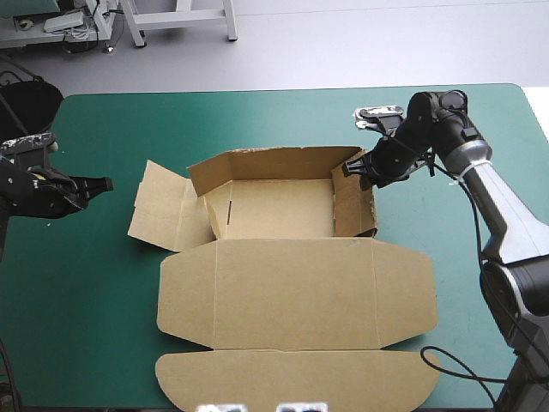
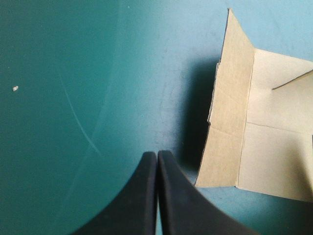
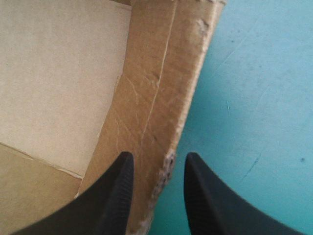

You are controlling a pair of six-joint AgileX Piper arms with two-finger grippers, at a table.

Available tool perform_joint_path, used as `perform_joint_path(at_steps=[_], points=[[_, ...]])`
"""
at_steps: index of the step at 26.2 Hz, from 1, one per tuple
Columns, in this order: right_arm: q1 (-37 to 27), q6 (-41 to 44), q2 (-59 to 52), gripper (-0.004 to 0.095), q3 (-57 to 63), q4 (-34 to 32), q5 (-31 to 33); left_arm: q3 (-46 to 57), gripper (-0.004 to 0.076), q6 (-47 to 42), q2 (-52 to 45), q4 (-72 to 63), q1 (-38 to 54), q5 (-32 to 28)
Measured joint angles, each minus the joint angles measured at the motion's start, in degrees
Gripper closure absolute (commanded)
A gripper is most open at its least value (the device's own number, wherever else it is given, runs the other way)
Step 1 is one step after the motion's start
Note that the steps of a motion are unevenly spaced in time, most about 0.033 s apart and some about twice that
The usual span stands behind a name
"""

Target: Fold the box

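Box (image 1: 292, 283) is sitting mid-table on the teal-green cover (image 1: 86, 300), part-formed. The tray's long axis is running left-right, and the whole sheet is stretching from the tray toward the near edge. Back wall (image 1: 266, 163) and right wall (image 1: 353, 206) are standing up, the open side facing up. Left flap (image 1: 163, 210) is lying splayed out toward the table's left edge, slightly lifted. Lid (image 1: 296, 292) is lying flat on the near side. My right claw (image 1: 353, 169) is sitting at the tray's far right corner with its fingers parted and gripping nothing. The right wall's frayed top edge is running between them, one finger (image 3: 115, 196) over the board side and the other over the cover. I can't tell whether either finger is touching the board. My left claw (image 1: 105, 184) is hanging over bare cover just left of the left flap, pointing at it. It's pressed fully together in a point and holding nothing. The lid's front flap is getting cut off at the near edge in the high view. My left wrist view is catching only the left flap and a bit of the tray corner. My right wrist view is showing the wall, part of the floor panel and the cover.
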Motion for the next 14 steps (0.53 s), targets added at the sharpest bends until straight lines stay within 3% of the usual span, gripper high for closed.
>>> perform_joint_path(at_steps=[8, 10, 11, 12, 14], points=[[0.00, -3.80, 6.78, 0.0597, 0.00, 2.79, -0.75, 0.00, 0.0733, 0.00, 0.00, 0.00, 0.00, 0.00], [0.00, -5.30, 8.24, 0.0676, 0.04, 4.78, -1.47, 0.00, 0.0733, 0.00, 0.00, 0.00, 0.00, 0.06], [0.00, -5.84, 8.75, 0.0828, 0.04, 5.75, -1.94, 0.00, 0.0733, 0.00, 0.00, 0.00, 0.00, 0.21], [0.00, -6.23, 9.27, 0.0912, 0.04, 6.87, -2.79, 0.00, 0.0733, 0.19, 0.00, 0.00, 0.00, 0.31], [0.00, -6.06, 9.37, 0.0921, 0.04, 8.27, -3.39, 0.00, 0.0732, 0.72, 0.00, 0.00, 0.04, -0.22]])
